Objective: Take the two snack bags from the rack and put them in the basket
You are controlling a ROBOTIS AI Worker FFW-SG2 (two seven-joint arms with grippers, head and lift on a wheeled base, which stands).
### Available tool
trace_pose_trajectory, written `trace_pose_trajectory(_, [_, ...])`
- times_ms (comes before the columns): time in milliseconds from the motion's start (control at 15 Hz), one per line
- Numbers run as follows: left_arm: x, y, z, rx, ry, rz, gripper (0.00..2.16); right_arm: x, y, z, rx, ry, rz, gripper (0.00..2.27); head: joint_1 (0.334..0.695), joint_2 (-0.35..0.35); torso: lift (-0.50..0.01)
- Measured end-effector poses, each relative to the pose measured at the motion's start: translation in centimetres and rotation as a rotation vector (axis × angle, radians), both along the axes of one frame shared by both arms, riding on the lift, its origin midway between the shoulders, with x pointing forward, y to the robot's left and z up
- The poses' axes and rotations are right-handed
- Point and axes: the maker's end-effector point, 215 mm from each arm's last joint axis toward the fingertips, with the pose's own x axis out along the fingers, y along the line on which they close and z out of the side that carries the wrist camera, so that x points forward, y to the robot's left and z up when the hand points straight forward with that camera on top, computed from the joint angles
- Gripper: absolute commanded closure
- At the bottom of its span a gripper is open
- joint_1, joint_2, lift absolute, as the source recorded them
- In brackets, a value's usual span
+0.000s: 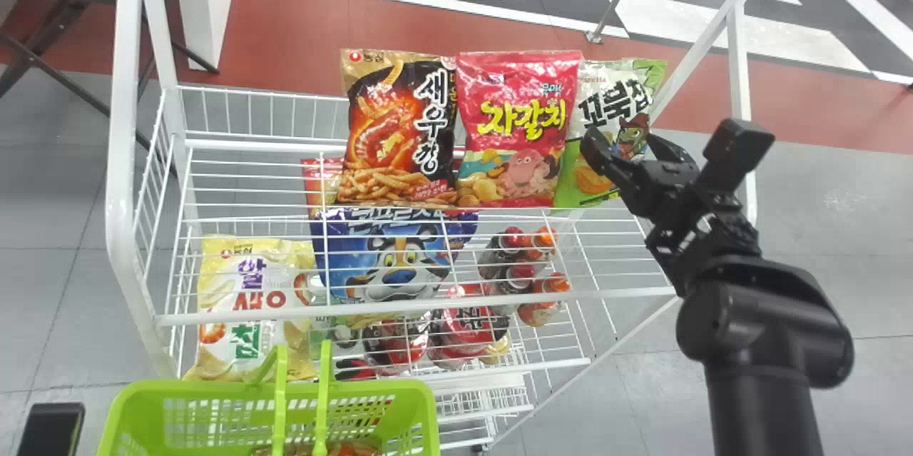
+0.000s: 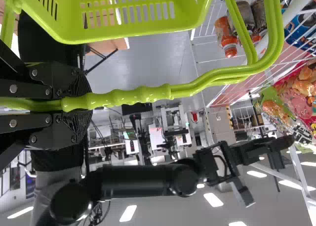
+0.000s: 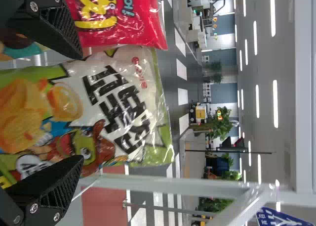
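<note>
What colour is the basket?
The basket is bright lime green; the head view shows it best.

Head cam: high up, looking forward and down on the rack [image 1: 120, 192] from farthest back, basket [image 1: 200, 390] at bottom edge. Left wrist cam: upside down, right up at the basket's handle [image 2: 148, 94], facing across to the rack. Right wrist cam: sideways, close on the green bag [image 3: 98, 112], room behind. Head/left share basket, rack; head/right share green bag, red bag [image 3: 123, 23].
</note>
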Motion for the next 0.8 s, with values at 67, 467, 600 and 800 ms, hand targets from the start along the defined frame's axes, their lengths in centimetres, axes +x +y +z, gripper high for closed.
trace_pose_trajectory(67, [0.0, 0.0, -0.1, 0.000, 0.002, -0.001, 1.88, 0.7, 0.1, -0.1, -0.003, 0.005, 0.000, 0.09, 0.695, -0.350, -0.011])
trace_pose_trajectory(467, [0.6, 0.3, -0.2, 0.000, 0.017, -0.008, 1.88, 1.1, -1.7, -1.5, 0.005, 0.028, -0.037, 0.09, 0.695, -0.350, -0.011])
trace_pose_trajectory(600, [0.7, 0.1, -0.3, 0.001, 0.020, -0.014, 1.88, 1.4, -2.4, -1.6, -0.012, 0.037, -0.045, 0.09, 0.695, -0.350, -0.011])
trace_pose_trajectory(800, [0.8, 0.1, -0.4, 0.005, 0.021, -0.016, 1.88, 2.0, -2.8, -2.5, -0.027, 0.058, -0.042, 0.15, 0.695, -0.350, -0.011])
